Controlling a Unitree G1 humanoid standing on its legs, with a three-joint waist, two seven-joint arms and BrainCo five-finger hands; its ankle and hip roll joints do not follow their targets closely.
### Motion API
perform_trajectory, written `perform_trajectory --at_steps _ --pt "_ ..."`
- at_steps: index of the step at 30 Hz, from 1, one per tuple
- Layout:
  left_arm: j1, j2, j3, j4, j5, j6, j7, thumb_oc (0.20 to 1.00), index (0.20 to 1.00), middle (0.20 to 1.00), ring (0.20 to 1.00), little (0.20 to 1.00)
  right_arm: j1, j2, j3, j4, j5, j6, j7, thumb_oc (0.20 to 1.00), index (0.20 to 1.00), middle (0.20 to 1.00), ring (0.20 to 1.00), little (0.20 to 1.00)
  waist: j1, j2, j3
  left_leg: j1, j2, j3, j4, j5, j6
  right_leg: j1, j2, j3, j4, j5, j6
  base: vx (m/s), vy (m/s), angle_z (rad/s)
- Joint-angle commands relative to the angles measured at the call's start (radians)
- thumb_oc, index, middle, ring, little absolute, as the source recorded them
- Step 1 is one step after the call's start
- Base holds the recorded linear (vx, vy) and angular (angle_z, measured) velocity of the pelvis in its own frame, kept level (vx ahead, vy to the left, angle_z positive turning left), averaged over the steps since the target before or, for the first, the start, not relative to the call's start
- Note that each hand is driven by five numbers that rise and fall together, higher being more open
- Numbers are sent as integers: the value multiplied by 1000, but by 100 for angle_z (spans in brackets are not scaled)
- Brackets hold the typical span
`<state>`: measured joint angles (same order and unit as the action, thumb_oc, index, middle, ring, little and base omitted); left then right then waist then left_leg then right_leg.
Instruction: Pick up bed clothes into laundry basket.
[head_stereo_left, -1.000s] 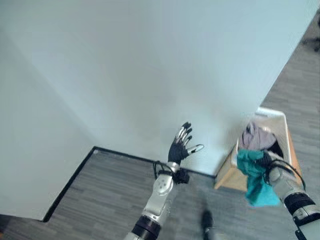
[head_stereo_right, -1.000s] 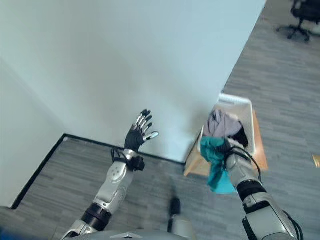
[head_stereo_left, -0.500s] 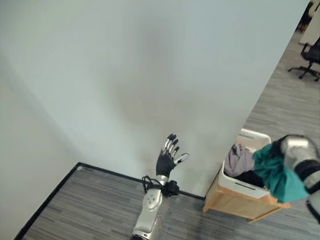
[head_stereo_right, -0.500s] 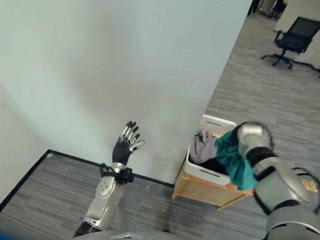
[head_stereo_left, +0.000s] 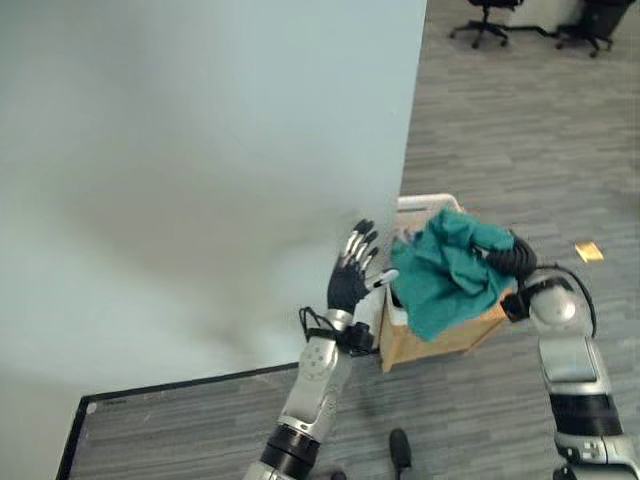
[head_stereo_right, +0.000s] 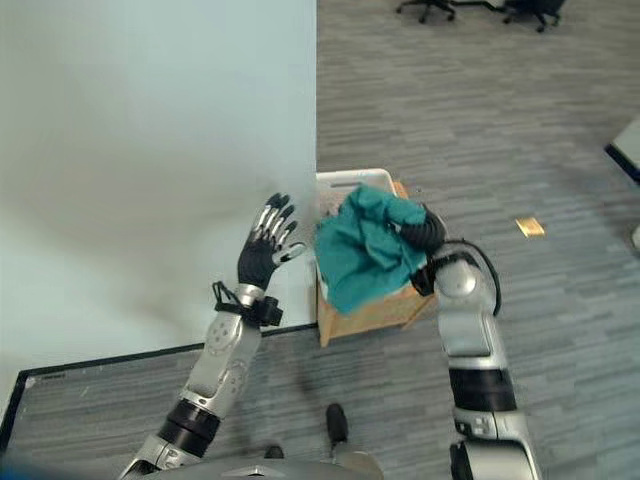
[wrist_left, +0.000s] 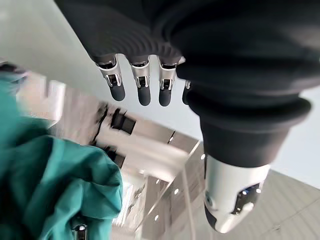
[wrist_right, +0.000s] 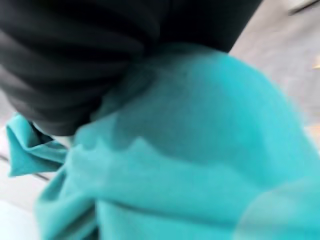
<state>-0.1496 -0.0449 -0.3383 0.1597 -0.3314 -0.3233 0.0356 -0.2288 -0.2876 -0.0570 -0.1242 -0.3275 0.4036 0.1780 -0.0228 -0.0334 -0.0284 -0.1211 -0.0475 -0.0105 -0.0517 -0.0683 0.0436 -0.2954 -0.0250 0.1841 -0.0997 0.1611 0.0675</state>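
Teal cloth (head_stereo_left: 447, 272) is held bunched in the clenched right robot hand (head_stereo_left: 512, 262) directly over the white laundry basket (head_stereo_right: 340, 182) on its wooden stand (head_stereo_left: 440, 335), presumably for release, while the left robot hand (head_stereo_left: 352, 275) is raised alongside, fingers spread and empty.
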Motion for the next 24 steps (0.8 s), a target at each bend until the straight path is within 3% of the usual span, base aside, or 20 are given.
perform_trajectory --at_steps 1,2,3,4,7,13,19,21,24 --pt "-50 -57 15 30 30 -62 10 1000 1000 1000 1000 1000 -138 -14 -19 -5 66 -147 -68 200 200 200 200 200 72 -21 -24 10 49 11 -36 63 22 80 32 -101 78 -76 -35 -230 -79 -125" --pt "-41 -57 13 14 16 -57 5 1000 1000 1000 1000 1000 -88 -5 -1 -40 62 -157 -57 200 200 200 200 200 65 -16 -13 -2 76 43 -36 80 16 67 45 -93 173 -132 2 -146 -31 -97" --pt "-40 -57 13 13 16 -57 5 1000 1000 1000 1000 1000 -87 -5 0 -43 62 -156 -57 200 200 200 200 200 68 -18 -15 -6 76 47 -36 85 14 60 45 -88 177 -128 2 -164 -23 -78" --pt "-27 -62 0 22 16 -43 -5 1000 1000 1000 1000 1000 -61 -5 -2 -48 64 -160 -47 200 200 200 200 200 74 -31 -33 -4 80 68 -36 72 10 123 3 -57 124 -149 -7 -12 7 -49" --pt "-1 -76 -28 33 24 -33 -12 1000 1000 1000 1000 1000 -77 -16 10 -39 27 -137 -15 200 200 200 200 200 91 -57 -53 18 55 59 -36 58 6 192 -28 -56 12 -106 -48 54 11 -44" --pt "17 -93 -40 46 8 -21 -4 1000 1000 1000 1000 1000 -217 -72 44 89 -78 -89 21 200 200 200 200 200 106 -54 -60 39 56 26 -36 54 3 182 0 -27 12 -89 -65 17 -61 -25" --pt "56 -96 -61 77 -14 -7 -35 1000 1000 1000 1000 1000 -369 -99 99 399 -175 -20 -13 200 200 200 200 200 122 -54 -62 62 78 38 -36 57 -23 221 -13 -124 12 -91 -68 52 -55 11" --pt "76 -88 -60 59 -35 -4 -50 1000 1000 1000 1000 1000 -469 -125 203 545 -278 25 21 200 200 200 200 200 141 -55 -63 60 88 49 -36 64 -35 225 -10 -162 12 -95 -64 106 -46 9" --pt "73 -68 -67 42 -36 -11 -59 1000 1000 1000 1000 1000 -578 -174 326 656 -360 40 23 200 200 200 200 200 161 -59 -51 49 93 46 -36 73 -44 219 -6 -178 12 -100 -66 28 -24 13"
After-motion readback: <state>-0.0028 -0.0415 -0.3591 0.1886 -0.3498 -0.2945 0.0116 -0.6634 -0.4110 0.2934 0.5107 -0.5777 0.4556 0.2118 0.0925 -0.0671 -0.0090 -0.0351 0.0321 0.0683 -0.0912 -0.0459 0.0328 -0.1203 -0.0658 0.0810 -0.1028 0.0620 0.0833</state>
